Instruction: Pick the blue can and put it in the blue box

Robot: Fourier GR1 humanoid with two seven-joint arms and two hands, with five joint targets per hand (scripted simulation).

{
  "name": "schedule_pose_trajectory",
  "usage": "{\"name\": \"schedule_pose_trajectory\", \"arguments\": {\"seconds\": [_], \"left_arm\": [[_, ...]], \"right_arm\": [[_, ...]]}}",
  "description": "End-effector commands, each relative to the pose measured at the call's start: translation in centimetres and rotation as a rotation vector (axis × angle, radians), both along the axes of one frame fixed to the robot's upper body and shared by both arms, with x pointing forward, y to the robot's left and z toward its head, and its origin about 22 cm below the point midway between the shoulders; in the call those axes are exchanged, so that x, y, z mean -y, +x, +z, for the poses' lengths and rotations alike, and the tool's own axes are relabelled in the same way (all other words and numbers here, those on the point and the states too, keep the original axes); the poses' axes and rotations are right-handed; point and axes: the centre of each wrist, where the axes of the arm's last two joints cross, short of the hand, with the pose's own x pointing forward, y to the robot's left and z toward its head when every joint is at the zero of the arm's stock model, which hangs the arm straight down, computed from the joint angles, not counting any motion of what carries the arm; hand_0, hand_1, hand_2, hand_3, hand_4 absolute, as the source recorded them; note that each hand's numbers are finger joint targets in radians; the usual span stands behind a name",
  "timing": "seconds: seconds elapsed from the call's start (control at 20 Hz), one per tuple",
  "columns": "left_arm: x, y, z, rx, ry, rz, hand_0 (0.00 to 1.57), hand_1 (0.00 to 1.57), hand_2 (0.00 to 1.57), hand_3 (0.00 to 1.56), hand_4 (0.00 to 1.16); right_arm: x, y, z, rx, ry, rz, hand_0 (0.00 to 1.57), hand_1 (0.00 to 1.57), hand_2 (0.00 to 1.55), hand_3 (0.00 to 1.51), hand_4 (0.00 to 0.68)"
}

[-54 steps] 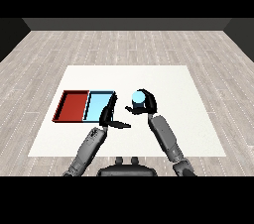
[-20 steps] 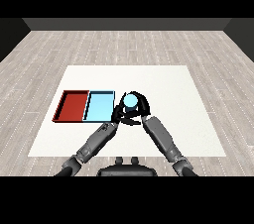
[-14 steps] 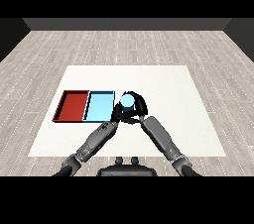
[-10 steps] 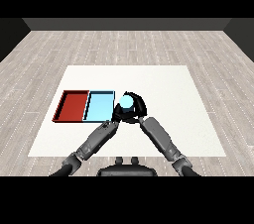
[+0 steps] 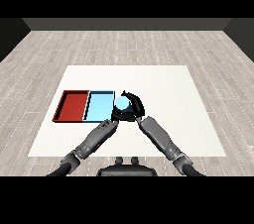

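The blue can (image 5: 121,102) shows its pale blue top just right of the light blue tray (image 5: 98,106), close to that tray's right rim. My right hand (image 5: 135,110) is curled round the can from the right and behind. My left hand (image 5: 116,115) sits directly below and left of the can, against the right hand, and the two dark hands merge there. The can's lower body is hidden by the hands. I cannot tell whether the can rests on the table or is held above it.
A red tray (image 5: 73,105) lies left of the blue tray, the two side by side. Both stand on the white table (image 5: 168,89), which spreads out to the right and behind the hands.
My right hand has carried the can leftward to the blue tray's right rim. My left hand has come up and in until it meets the right hand under the can.
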Motion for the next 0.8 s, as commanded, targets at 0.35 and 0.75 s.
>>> {"name": "schedule_pose_trajectory", "arguments": {"seconds": [0.35,0.75], "left_arm": [[0.4,0.6,-0.3,-0.053,0.053,0.089,1.57,1.57,1.55,1.46,1.13],[1.1,0.8,-0.2,-0.029,0.073,0.125,1.57,1.57,1.56,1.47,1.14]], "right_arm": [[-0.3,-0.2,0.3,0.001,0.04,0.035,1.42,1.42,1.45,1.37,0.527],[-1.6,-0.8,0.1,-0.003,0.056,0.027,1.33,1.33,1.4,1.3,0.496]]}}
